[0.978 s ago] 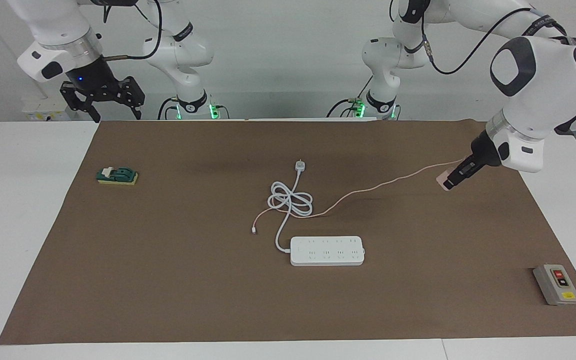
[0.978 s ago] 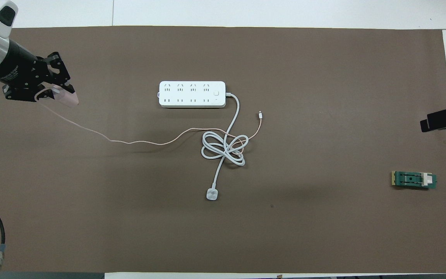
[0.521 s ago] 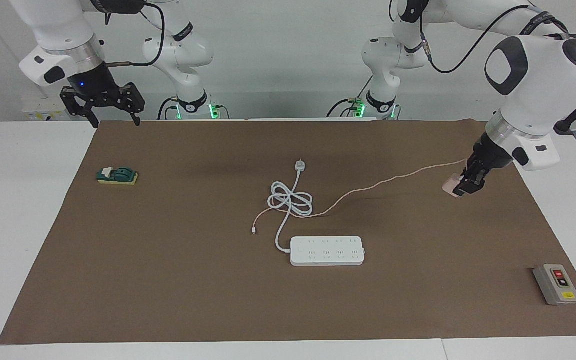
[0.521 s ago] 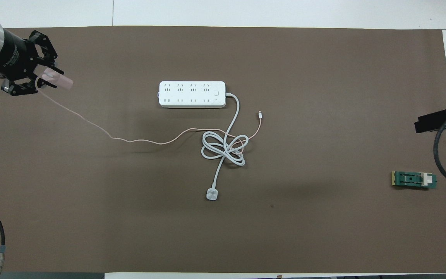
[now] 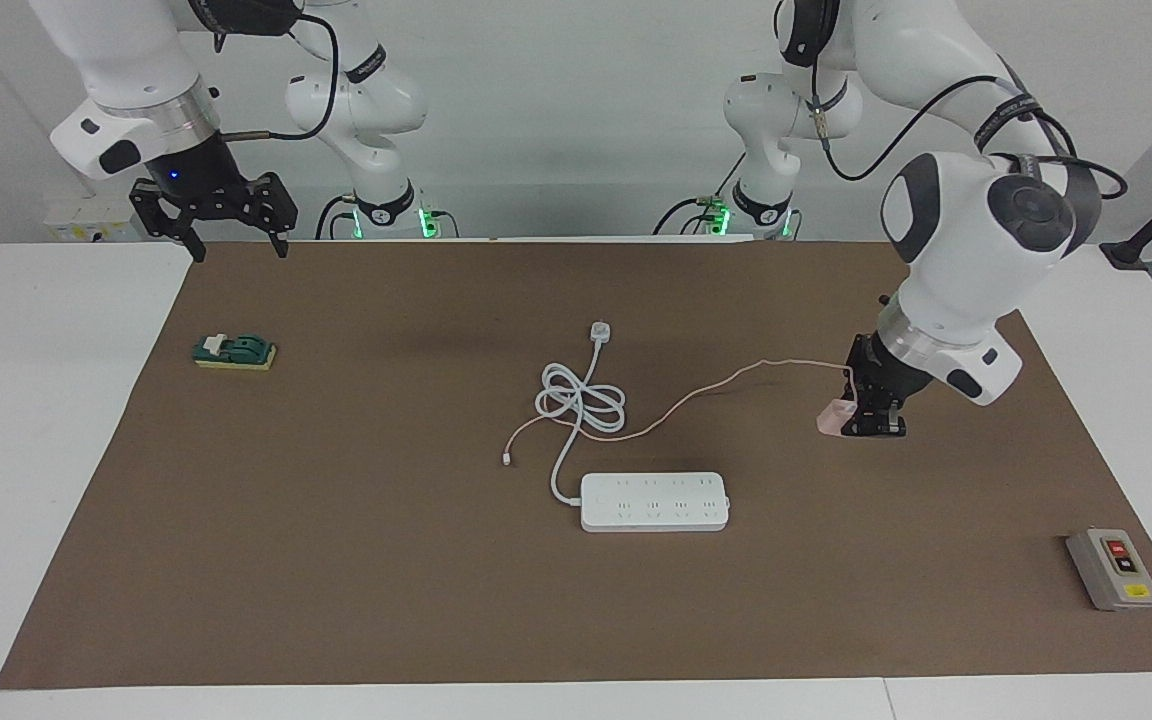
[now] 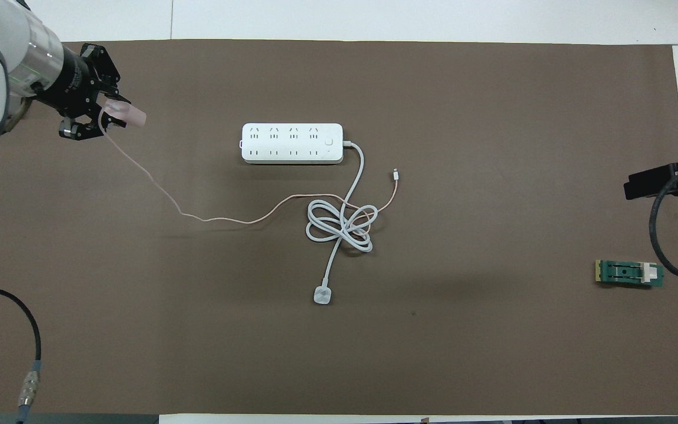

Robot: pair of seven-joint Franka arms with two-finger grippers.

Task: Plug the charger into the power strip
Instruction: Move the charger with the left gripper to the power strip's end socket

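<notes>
The pale-pink charger (image 5: pixel 833 417) (image 6: pixel 128 115) hangs in the air over the brown mat, toward the left arm's end of the table, with my left gripper (image 5: pixel 861 420) (image 6: pixel 109 118) shut on it. Its thin pink cable (image 5: pixel 706 388) (image 6: pixel 209 219) trails down to the mat and runs under the coiled white cord. The white power strip (image 5: pixel 654 501) (image 6: pixel 292 143) lies flat mid-table, sockets up, with its thick cord (image 5: pixel 581 400) (image 6: pixel 339 224) looped beside it. My right gripper (image 5: pixel 216 215) hangs open above the mat's corner nearest its own base and waits.
A round white plug (image 5: pixel 601 331) (image 6: pixel 322 295) ends the strip's cord, nearer the robots. A green block (image 5: pixel 234 352) (image 6: pixel 630 273) sits toward the right arm's end. A grey box with red and yellow buttons (image 5: pixel 1113 569) lies on the mat at the left arm's end.
My left gripper has carried the charger toward the power strip and turned its wrist downward. The cable's raised stretch followed. The right gripper shifted slightly and stayed open.
</notes>
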